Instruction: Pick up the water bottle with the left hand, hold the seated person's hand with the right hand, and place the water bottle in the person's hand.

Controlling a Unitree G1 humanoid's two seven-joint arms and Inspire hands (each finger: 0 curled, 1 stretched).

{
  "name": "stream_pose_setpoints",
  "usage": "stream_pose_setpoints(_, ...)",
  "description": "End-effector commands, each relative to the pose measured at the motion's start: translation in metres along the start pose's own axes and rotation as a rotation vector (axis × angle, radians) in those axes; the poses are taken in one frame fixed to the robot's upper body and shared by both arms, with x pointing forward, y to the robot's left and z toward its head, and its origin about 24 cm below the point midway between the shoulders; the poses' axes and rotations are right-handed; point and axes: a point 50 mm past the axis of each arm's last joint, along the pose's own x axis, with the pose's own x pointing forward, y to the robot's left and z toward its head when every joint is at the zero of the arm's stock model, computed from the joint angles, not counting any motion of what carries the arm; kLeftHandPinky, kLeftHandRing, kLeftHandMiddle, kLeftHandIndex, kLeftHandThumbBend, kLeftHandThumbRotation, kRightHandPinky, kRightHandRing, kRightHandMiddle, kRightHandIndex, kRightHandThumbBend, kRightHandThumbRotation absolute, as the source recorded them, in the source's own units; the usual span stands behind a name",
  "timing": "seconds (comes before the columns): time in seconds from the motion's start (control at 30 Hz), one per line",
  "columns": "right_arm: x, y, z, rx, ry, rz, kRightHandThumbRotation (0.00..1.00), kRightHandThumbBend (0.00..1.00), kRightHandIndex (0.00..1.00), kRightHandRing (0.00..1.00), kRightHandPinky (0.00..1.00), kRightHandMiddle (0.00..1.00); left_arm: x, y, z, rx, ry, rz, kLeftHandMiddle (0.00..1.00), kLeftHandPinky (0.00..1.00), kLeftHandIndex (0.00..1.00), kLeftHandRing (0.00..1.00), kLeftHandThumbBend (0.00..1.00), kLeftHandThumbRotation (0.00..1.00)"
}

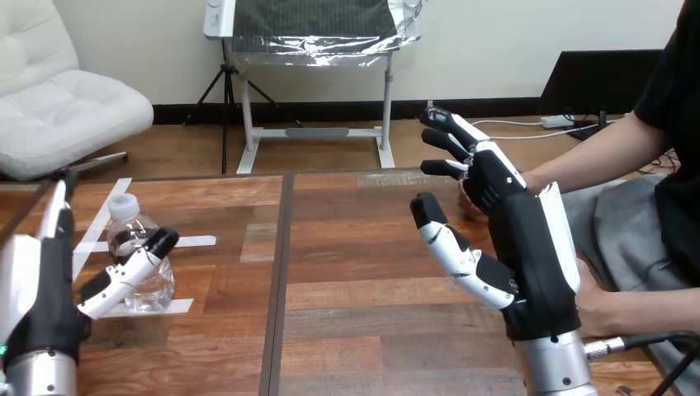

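the left robot hand [45,280] stands just left of the water bottle [155,285]. it is open, fingers straight forward, with its thumb lying across the bottle's front and not curled round it. the bottle stands upright on the counter [347,272], over white tape marks [190,242]. well right of the bottle, the right robot hand [528,239] is raised and open, fingers spread. the person's hand [469,206] shows just behind those fingers; contact cannot be told.
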Motion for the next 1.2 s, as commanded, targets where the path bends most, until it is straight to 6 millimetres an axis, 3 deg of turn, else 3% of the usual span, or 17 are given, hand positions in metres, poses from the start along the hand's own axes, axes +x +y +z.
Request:
stream_pose_setpoints(0.0,0.019,-0.002,0.007,-0.009,-0.073,0.004,0.39,0.4,0.83,0.85,0.74,0.9,0.017,0.002,0.018,-0.087,-0.041,-0.013,1.0,0.94,1.0,0.99,1.0,0.69)
stream_pose_setpoints(1.17,0.021,-0.003,0.005,0.002,-0.07,0.038,0.38,0.42,0.82,0.87,0.76,0.9,0.031,-0.007,0.012,-0.146,0.091,-0.147,1.0,0.98,1.0,1.0,1.0,0.67)
